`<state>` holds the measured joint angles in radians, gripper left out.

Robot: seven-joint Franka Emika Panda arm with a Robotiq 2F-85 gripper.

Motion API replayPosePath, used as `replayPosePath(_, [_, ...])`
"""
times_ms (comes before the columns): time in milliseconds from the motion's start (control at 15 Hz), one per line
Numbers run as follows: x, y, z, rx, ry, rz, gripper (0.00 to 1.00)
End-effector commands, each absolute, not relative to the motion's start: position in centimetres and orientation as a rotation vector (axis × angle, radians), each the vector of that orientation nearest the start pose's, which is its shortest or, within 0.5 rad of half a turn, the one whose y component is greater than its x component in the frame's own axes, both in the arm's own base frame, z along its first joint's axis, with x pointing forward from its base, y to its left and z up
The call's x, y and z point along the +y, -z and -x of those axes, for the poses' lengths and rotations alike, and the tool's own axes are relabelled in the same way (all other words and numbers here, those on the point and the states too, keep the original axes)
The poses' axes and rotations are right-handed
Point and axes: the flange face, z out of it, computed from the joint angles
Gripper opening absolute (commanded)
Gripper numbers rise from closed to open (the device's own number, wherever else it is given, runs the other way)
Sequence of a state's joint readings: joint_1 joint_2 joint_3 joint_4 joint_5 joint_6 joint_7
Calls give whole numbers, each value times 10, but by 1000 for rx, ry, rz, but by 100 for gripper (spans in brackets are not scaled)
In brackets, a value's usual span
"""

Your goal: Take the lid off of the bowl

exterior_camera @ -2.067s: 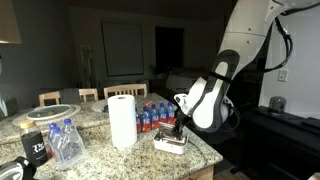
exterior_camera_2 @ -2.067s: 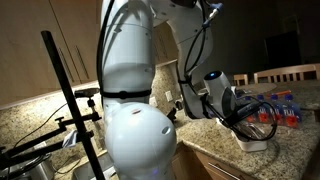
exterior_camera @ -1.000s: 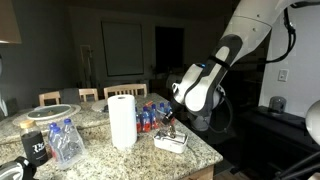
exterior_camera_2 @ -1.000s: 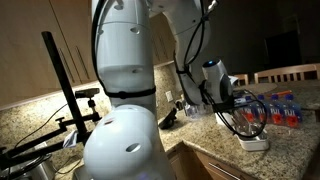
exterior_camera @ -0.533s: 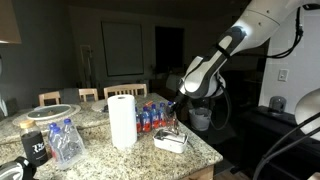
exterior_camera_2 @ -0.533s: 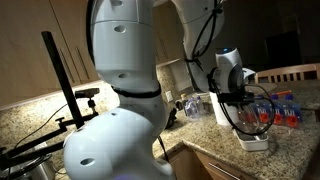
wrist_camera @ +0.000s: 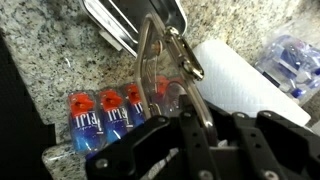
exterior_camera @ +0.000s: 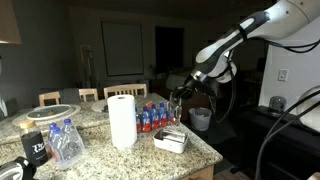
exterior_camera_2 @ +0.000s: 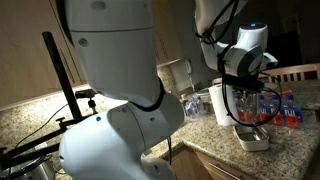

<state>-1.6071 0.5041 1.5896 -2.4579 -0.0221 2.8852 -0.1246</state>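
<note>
Over the granite counter (exterior_camera: 120,158), the gripper (exterior_camera: 180,97) hangs in the air at 12 o'clock of the bowl (exterior_camera: 170,141), well clear of it. The arm (exterior_camera: 245,35) reaches in from 2 o'clock.

In the wrist view the gripper (wrist_camera: 178,108) comes in from 6 o'clock. Its jaws are pinched tight on the lid (wrist_camera: 165,55), which is seen edge-on: thin, translucent, with a curved rim sticking out toward 12 o'clock. The lid is off the bowl and not touching it. The bowl (wrist_camera: 130,20) sits on the counter at 12 o'clock of that view, partly cut off by the frame edge.

The other exterior view shows the gripper (exterior_camera_2: 243,100) above the bowl (exterior_camera_2: 252,141), which is near the counter edge. The lid is too small to make out there.

- The paper towel roll (exterior_camera: 122,121) stands upright at 9 o'clock of the bowl, near it.
- The pack of water bottles (exterior_camera: 152,116) is at the bowl's 11 o'clock, just behind it, and at 8 o'clock in the wrist view (wrist_camera: 105,115).
- The bag of bottles (exterior_camera: 66,142) is at 9 o'clock of the roll.
- The white dish (exterior_camera: 52,112) is at the far 9 o'clock end of the counter.
</note>
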Motion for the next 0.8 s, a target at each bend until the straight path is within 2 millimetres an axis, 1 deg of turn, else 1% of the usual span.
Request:
replayPosePath(0, [-28,-370,-473,-16,611,2451,5])
replayPosePath(133, [-33,-374,-444,-16,566,2400,5])
replayPosePath(267, [-36,-364,-420,-10,477,2349,5])
replayPosePath(400, [-36,-342,-400,2,364,2298,5])
replayPosePath(533, [-37,-320,-390,44,274,2253,5])
replayPosePath(667, [-37,-305,-390,78,236,2229,5])
replayPosePath(733, [-34,-301,-392,84,229,2228,5])
